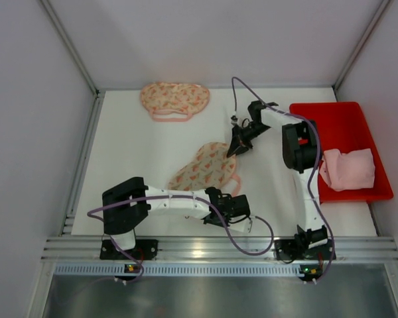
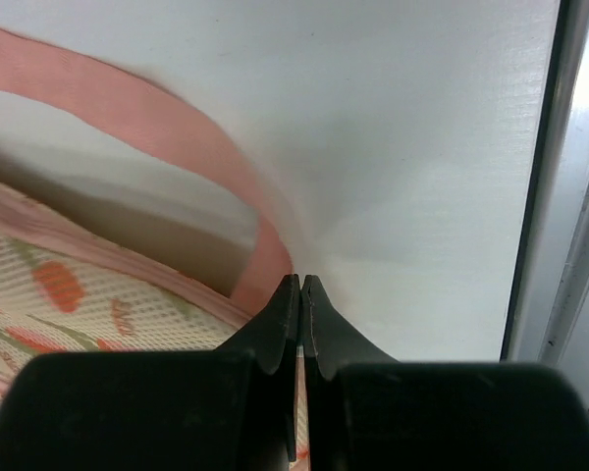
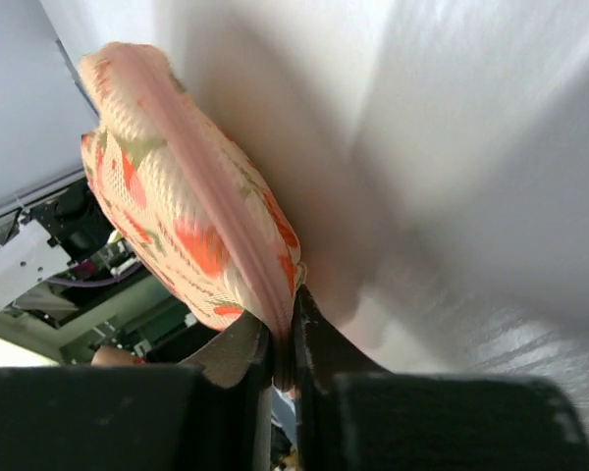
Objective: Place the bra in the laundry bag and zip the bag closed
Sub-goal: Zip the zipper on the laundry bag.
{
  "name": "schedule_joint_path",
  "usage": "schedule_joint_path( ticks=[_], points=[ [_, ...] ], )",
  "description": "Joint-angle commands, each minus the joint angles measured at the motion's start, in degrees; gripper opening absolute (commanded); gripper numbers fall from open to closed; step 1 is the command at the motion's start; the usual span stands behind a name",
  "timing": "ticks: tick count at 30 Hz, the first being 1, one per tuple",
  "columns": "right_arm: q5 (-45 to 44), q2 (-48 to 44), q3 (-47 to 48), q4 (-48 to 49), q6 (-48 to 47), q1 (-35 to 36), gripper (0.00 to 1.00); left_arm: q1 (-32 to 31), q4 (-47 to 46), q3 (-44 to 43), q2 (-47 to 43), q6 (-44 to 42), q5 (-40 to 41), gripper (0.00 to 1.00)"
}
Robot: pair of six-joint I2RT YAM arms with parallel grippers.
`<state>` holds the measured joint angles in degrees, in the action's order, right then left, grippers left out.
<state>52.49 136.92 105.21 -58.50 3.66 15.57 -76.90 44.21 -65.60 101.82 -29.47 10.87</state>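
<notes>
A floral mesh laundry bag [image 1: 204, 169] with pink trim lies mid-table between both arms. My right gripper [image 1: 237, 150] is shut on the pink zipper band at the bag's far end, and the wrist view shows that end [image 3: 191, 206] lifted off the table in the gripper [image 3: 284, 329]. My left gripper [image 1: 243, 212] is shut at the bag's near right corner. In its wrist view [image 2: 301, 285] the mesh [image 2: 88, 304] and the pink loop strap [image 2: 167, 128] meet the closed tips. A pink padded garment [image 1: 349, 168] lies in the red bin. I cannot see inside the bag.
The red bin [image 1: 335, 119] stands at the right edge. A second floral mesh bag [image 1: 174, 99] lies at the back centre. White walls enclose the table on three sides. A metal rail [image 1: 219, 246] runs along the near edge, close to my left gripper.
</notes>
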Motion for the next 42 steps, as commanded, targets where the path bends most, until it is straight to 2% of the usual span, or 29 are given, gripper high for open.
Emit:
schedule_joint_path(
  ticks=[1,2,3,5,6,7,9,13,16,21,23,28,32,34,35,38,39,40,42],
  points=[
    [-1.4,1.6,6.6,10.0,3.3,-0.9,0.11,-1.4,2.5,-0.9,-3.4,3.5,-4.6,0.0],
    [-0.9,1.4,6.8,10.2,4.2,-0.8,0.22,-1.4,2.5,-1.2,-3.2,3.6,-3.8,0.0],
    [-0.5,1.0,6.3,10.3,4.6,-0.8,0.37,-1.3,2.3,-1.6,-3.0,3.8,-3.1,0.0],
    [-0.5,-1.3,4.9,11.3,5.5,-0.5,0.56,-0.2,2.4,-3.7,-2.1,5.1,-3.1,0.0],
    [-0.3,-2.4,3.1,11.4,5.8,-0.5,0.72,0.3,2.3,-4.4,-1.3,5.7,-3.2,0.0],
    [-0.5,-4.3,2.2,11.6,5.9,-0.5,0.77,1.5,2.3,-6.2,-0.9,6.4,-3.3,0.0],
    [-1.4,-6.2,0.6,10.3,5.0,-0.5,0.83,2.8,2.2,-8.0,0.3,7.1,-3.2,0.0],
    [-4.0,-11.8,-1.9,6.0,0.1,-0.6,0.85,5.5,1.8,-11.0,1.4,7.8,-1.8,0.0],
    [-3.1,-16.4,-8.2,5.3,-0.9,-0.6,0.85,6.5,1.3,-12.4,1.5,6.9,-0.2,0.0],
    [5.5,-21.4,-20.8,8.5,1.7,0.2,0.8,6.9,0.0,-13.1,1.5,5.0,1.7,0.0],
    [8.5,-22.6,-25.0,13.0,5.4,1.0,0.79,6.9,-0.9,-13.1,1.5,4.4,2.3,0.0],
    [12.3,-22.5,-30.3,23.8,13.5,6.0,0.76,6.9,-1.7,-13.3,1.5,4.0,3.1,0.0],
    [13.5,-21.2,-33.2,27.9,17.2,9.0,0.71,6.9,-2.5,-13.1,0.7,3.5,4.2,0.0],
    [13.3,-20.4,-33.4,28.3,17.3,10.3,0.62,6.9,-2.5,-13.1,0.4,3.6,3.5,0.0],
    [12.9,-20.0,-33.2,28.5,17.3,10.5,0.45,6.9,-2.5,-13.0,0.0,3.7,3.2,0.0],
    [11.7,-18.8,-30.5,27.4,16.8,10.4,0.17,6.8,-2.4,-11.2,-1.2,3.5,1.3,0.0],
    [11.4,-18.3,-29.7,26.7,16.4,10.0,0.03,6.7,-2.3,-10.4,-1.6,3.5,0.6,0.0],
    [11.1,-18.1,-28.8,26.3,16.3,9.7,0.0,6.2,-2.3,-9.6,-2.2,3.5,-0.6,0.0],
    [10.4,-16.8,-25.3,24.3,15.2,8.5,0.0,5.1,-2.2,-6.8,-4.2,3.5,-1.9,0.0]
  ],
)
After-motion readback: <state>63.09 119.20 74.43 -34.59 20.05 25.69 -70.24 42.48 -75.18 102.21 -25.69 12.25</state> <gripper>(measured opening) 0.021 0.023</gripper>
